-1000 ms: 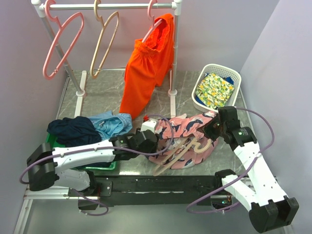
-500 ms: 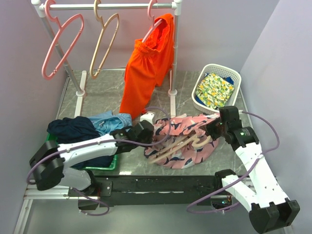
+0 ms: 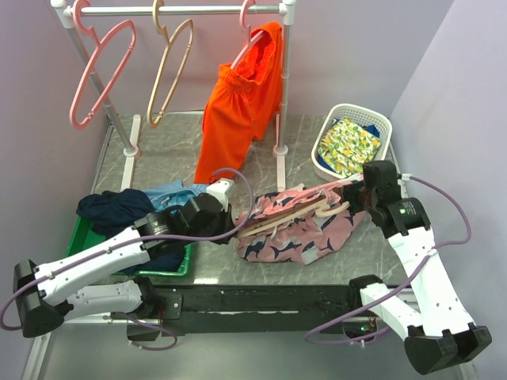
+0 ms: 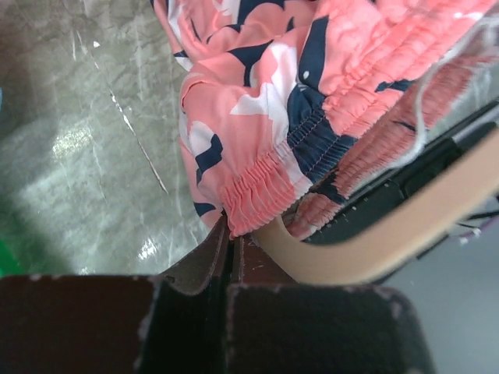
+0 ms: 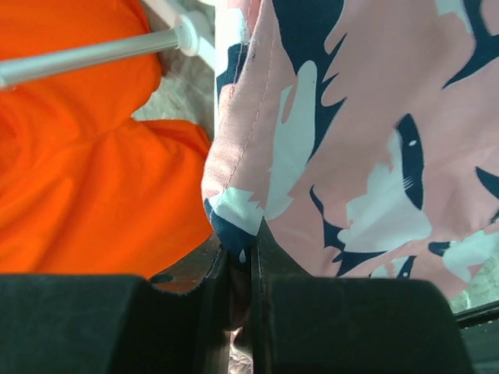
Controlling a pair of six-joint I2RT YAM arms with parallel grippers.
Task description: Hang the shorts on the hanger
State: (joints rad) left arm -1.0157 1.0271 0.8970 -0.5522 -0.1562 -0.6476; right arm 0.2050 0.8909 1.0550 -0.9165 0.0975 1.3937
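Bunched on the grey marbled tabletop (image 3: 158, 150), near its front edge: the shorts (image 3: 317, 236), pink with navy and white leaf shapes. Laid across their upper part: the hanger (image 3: 279, 219), a slim tan one, its long bar on top of the cloth.

Held at the left side by the left hand (image 4: 234, 238), fingers pressed together on the gathered waistband, the curved corner of the hanger just beside the fingertips. Held at the right side by the right hand (image 5: 240, 248), fingers closed tight on a navy-and-white corner of the hem. Upper edge of the cloth drawn out between the two hands.

At the left front, under the left arm: a green tray (image 3: 78, 237) with a dark navy cloth (image 3: 115, 207) and a light blue cloth (image 3: 170, 196), the blue one just beside the left wrist. Further back, standing on the tabletop: a white rack (image 3: 198, 10). Hung at its right end: orange shorts (image 3: 238, 127), reaching down almost to the tabletop, close behind the pink ones but apart from them. So, between the pink shorts and the rail: this orange cloth and the right post of the rack. On the same rail, to the left: a pink hanger (image 3: 99, 75) and a pale tan one (image 3: 169, 71).

At the back right, just behind the right hand: a white basket (image 3: 366, 111) with a green-yellow flowered cloth (image 3: 348, 146) inside.

Along the front edge: a black bar (image 3: 261, 301) carrying both arm bases. Close around on three sides: plain lilac walls (image 3: 444, 63).
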